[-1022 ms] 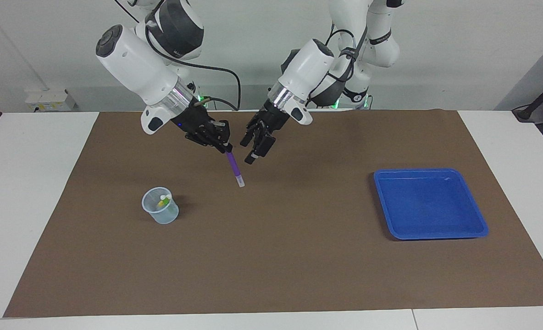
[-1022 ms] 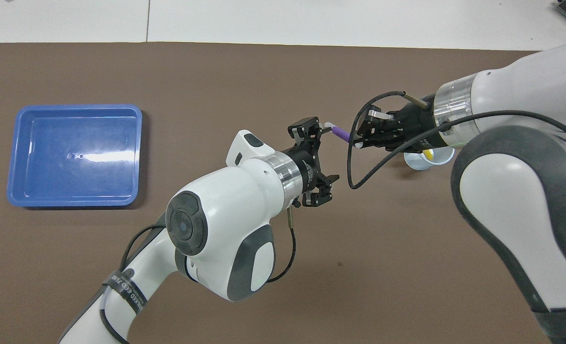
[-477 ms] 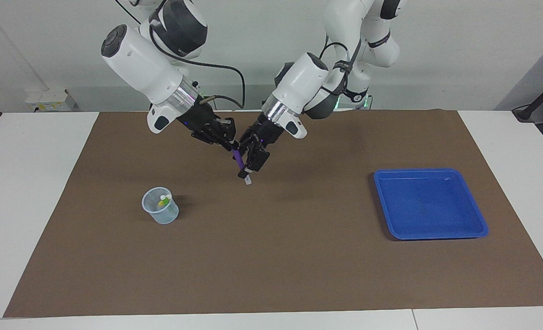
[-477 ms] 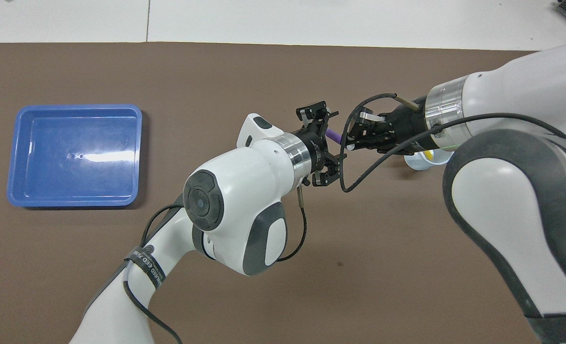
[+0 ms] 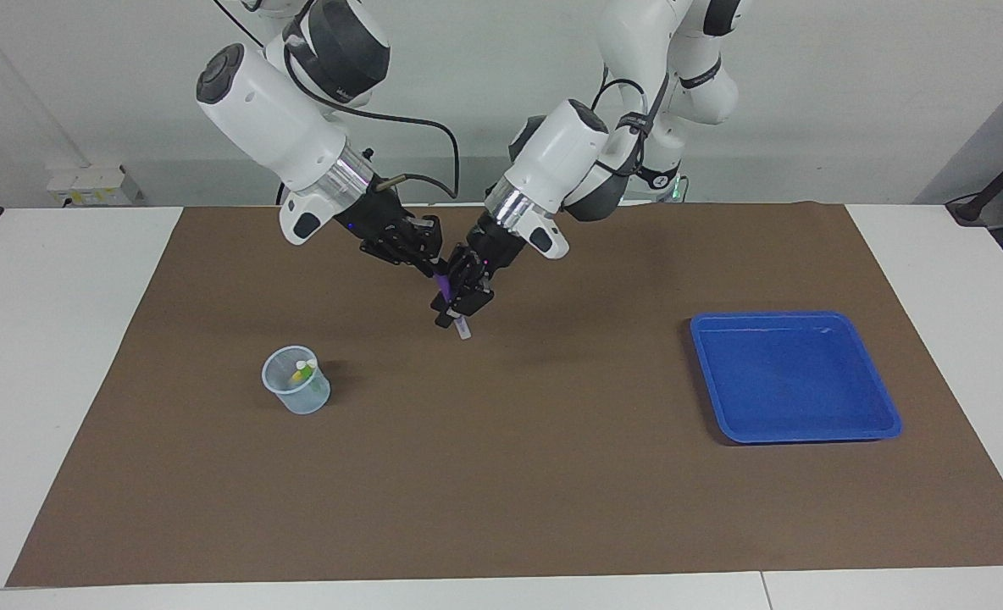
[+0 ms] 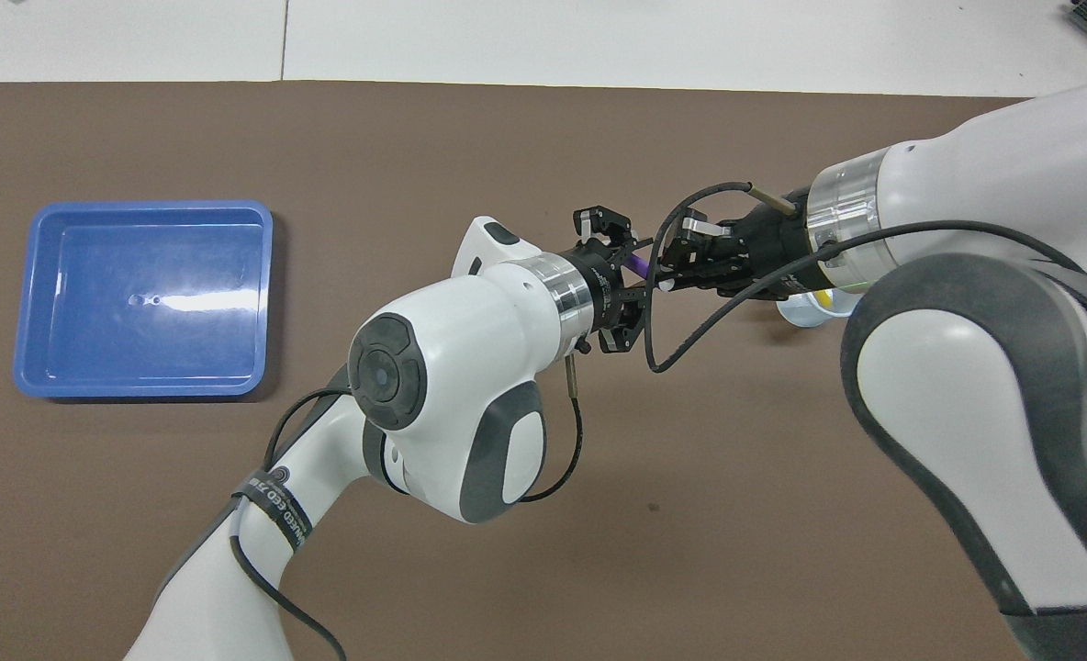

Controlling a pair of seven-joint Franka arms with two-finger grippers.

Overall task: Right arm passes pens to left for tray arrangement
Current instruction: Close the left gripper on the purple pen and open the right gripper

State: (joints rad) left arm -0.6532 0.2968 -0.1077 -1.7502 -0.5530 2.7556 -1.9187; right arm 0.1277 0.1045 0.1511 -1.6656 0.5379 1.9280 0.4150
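My right gripper (image 5: 428, 268) (image 6: 668, 275) is shut on the upper end of the purple pen (image 5: 443, 285) (image 6: 640, 265), which hangs slanted over the mat's middle. My left gripper (image 5: 457, 308) (image 6: 637, 283) has its fingers part open around the pen's lower part. The pale cap pokes out below them. Only the right gripper holds the pen. The green and yellow pens (image 5: 302, 369) stand in a clear cup (image 5: 296, 394), mostly hidden under the right arm in the overhead view. The blue tray (image 5: 794, 316) (image 6: 140, 349) sits bare toward the left arm's end.
A brown mat (image 5: 501, 474) covers most of the white table (image 5: 52, 381). The cup (image 6: 799, 312) stands toward the right arm's end, farther from the robots than the two grippers.
My left gripper moved in onto the hanging purple pen and partly closed its fingers around it. The right gripper kept its hold and shifted slightly toward the left arm.
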